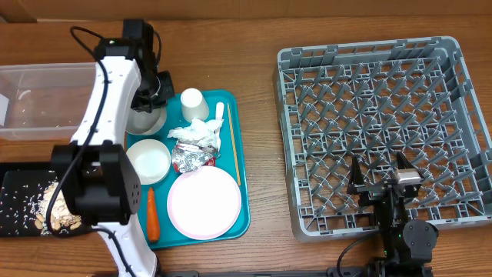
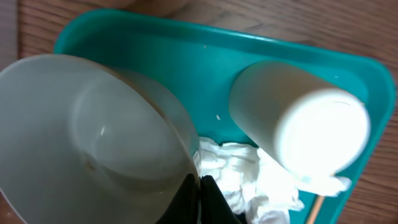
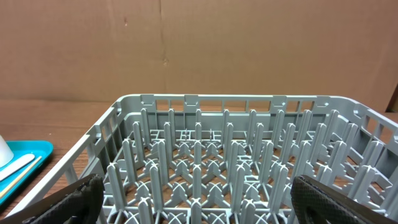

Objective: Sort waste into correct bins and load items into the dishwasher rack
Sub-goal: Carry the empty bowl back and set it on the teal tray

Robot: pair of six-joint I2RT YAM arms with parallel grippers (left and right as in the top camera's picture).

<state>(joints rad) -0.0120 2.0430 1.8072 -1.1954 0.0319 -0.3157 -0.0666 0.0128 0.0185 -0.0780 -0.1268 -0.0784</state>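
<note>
My left gripper (image 2: 200, 200) is shut on the rim of a white bowl (image 2: 93, 137) at the far left corner of the teal tray (image 2: 186, 56). From overhead, that gripper (image 1: 156, 96) sits over the bowl (image 1: 146, 121). On the tray are a second bowl (image 1: 148, 160), an upturned cup (image 1: 192, 104), a crumpled napkin (image 1: 196, 134), a foil wrapper (image 1: 189, 158), the plate (image 1: 204, 201) and a white utensil (image 1: 219, 119). My right gripper (image 1: 382, 178) hangs open above the front of the empty grey rack (image 1: 384, 115), nothing between its fingers (image 3: 68, 199).
A clear tub (image 1: 38, 96) stands at the far left. In front of it is a black tray (image 1: 19, 208) holding beige food scraps (image 1: 58, 211). A carrot (image 1: 152, 214) and a thin wooden stick (image 1: 233, 146) also lie on the teal tray.
</note>
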